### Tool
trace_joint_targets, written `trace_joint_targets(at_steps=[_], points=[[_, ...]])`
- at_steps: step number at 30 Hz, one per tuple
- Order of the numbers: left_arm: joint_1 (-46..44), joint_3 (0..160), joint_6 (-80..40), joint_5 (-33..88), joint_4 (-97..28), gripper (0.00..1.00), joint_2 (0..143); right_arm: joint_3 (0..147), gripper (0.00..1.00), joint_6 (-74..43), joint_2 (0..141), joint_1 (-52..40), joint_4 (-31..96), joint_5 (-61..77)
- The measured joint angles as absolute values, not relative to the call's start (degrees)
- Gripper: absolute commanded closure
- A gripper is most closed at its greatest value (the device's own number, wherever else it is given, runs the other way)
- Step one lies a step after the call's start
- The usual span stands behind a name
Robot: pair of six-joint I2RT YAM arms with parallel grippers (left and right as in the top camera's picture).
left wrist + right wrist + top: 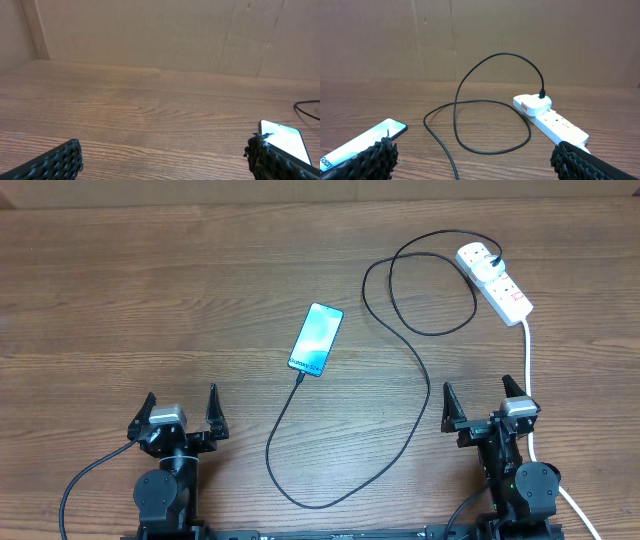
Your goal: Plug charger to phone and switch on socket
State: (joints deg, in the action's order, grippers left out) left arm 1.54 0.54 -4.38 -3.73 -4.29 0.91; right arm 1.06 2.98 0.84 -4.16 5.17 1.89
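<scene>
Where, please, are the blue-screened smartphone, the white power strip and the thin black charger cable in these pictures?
Blue-screened black-edged smartphone (pixel 316 338): overhead view, middle of the screen.
White oblong power strip (pixel 506 292): overhead view, its bare top face.
Thin black charger cable (pixel 506 54): right wrist view, top of its raised arc.

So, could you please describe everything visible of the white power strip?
The power strip is a white, plastic-looking oblong with small red markings, lying flat on the table at its far right, set diagonally. A white adapter sits in its far end, the black cable leaving it. A thick white cord exits its near end. Nothing else touches it.
</scene>
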Motion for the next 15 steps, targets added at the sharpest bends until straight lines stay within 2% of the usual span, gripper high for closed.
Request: trace_joint_targets(at_steps=[15], points=[[1.5,0.5,-3.0,-3.7,-4.3,0.0,0.9,1.1,0.0,3.0,0.8,-4.2,5.1,1.9]])
